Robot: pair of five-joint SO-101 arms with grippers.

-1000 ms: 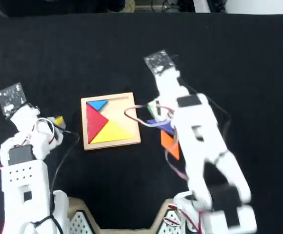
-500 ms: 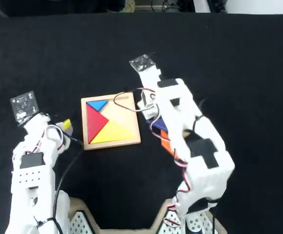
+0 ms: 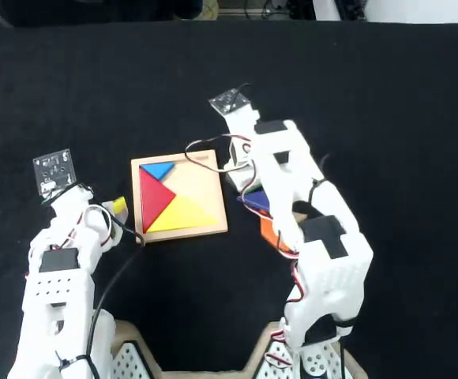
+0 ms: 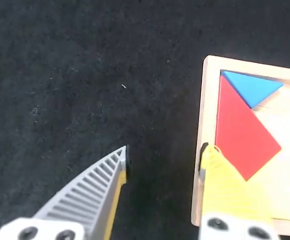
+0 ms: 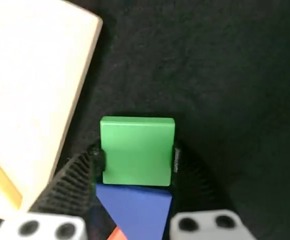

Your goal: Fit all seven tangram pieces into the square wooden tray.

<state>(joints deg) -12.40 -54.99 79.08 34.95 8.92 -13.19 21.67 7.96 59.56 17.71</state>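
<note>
Three pieces sit in the wooden tray point(image 3: 212, 183): blue triangle point(image 3: 158, 170), red triangle point(image 3: 154, 197), yellow triangle point(image 3: 183, 215). The right gripper point(image 5: 135, 160) clamps the green square point(image 5: 136, 149) just beside the tray; the left gripper point(image 4: 164, 152) hangs open at its opposite edge.

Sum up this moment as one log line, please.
tray: blue triangle, red triangle, yellow triangle in | right gripper: shut on green square beside tray | left gripper: open, empty, by tray

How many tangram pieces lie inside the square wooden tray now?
3: a small blue triangle in the far left corner, a red triangle along the left side, a yellow triangle along the near side. None seems hidden.
</note>
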